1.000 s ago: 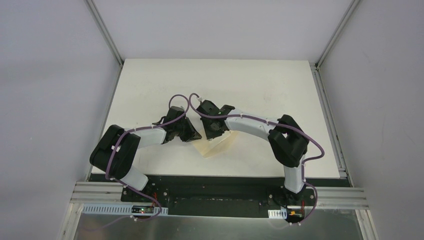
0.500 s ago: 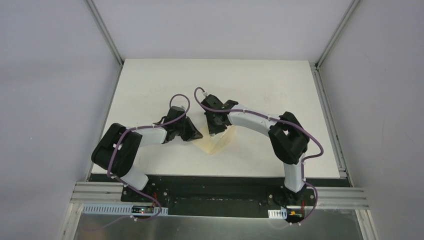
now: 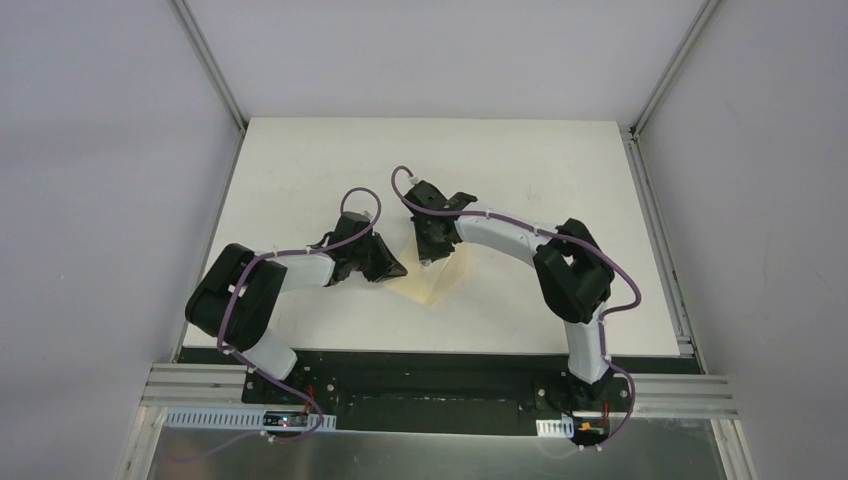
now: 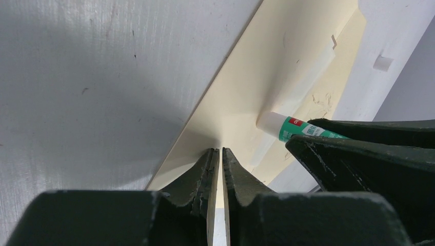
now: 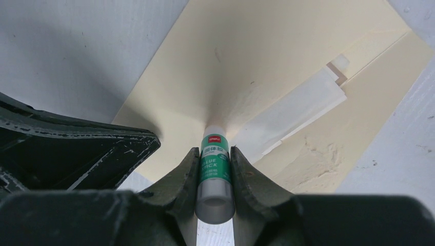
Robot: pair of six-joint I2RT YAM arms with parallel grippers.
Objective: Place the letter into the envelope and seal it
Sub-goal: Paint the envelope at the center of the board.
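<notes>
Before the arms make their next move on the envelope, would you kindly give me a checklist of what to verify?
1. Grip on the glue stick: ok, the right pincer clamps it between both fingers.
2. Stick's tip on the envelope: ok, it touches the paper.
3. Envelope steadied: cannot tell. The left pincer is shut at the envelope's near edge, but whether it pins or clamps the paper is unclear.
4. Letter fully inside: cannot tell. Only a pale strip shows across the envelope.
5. Pincers clear of each other: ok, they are apart in the top view.
</notes>
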